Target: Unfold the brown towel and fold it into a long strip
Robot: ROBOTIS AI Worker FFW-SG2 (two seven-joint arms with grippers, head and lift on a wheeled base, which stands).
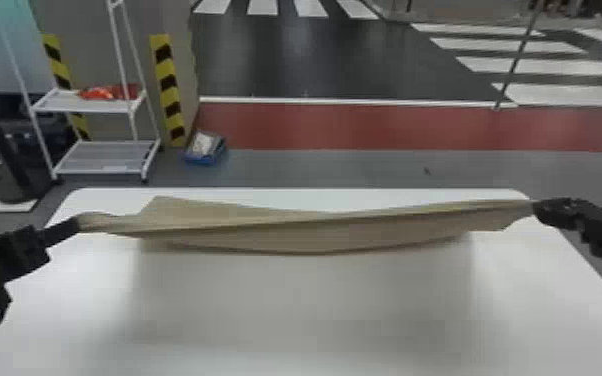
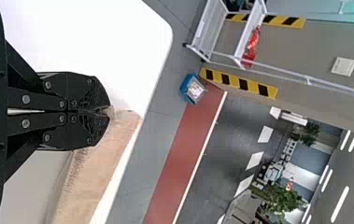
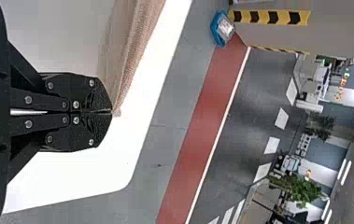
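Note:
In the head view my left gripper (image 1: 76,225) is shut on the left end of the brown towel (image 1: 285,232), and my right gripper (image 1: 534,206) is shut on its right end. The towel is stretched sideways between them above the far part of the white table, with a long crease along it and a flap standing out at its back left. In the left wrist view the left gripper (image 2: 109,112) pinches a corner of the towel (image 2: 102,175). Likewise, the right gripper (image 3: 112,112) pinches a towel corner (image 3: 135,51) at its fingertips in the right wrist view.
Below the towel lies the white table (image 1: 305,310), its far edge just beyond the cloth. A white shelf rack (image 1: 100,105) with a red item stands on the floor at the back left, with a blue box (image 1: 206,148) near it.

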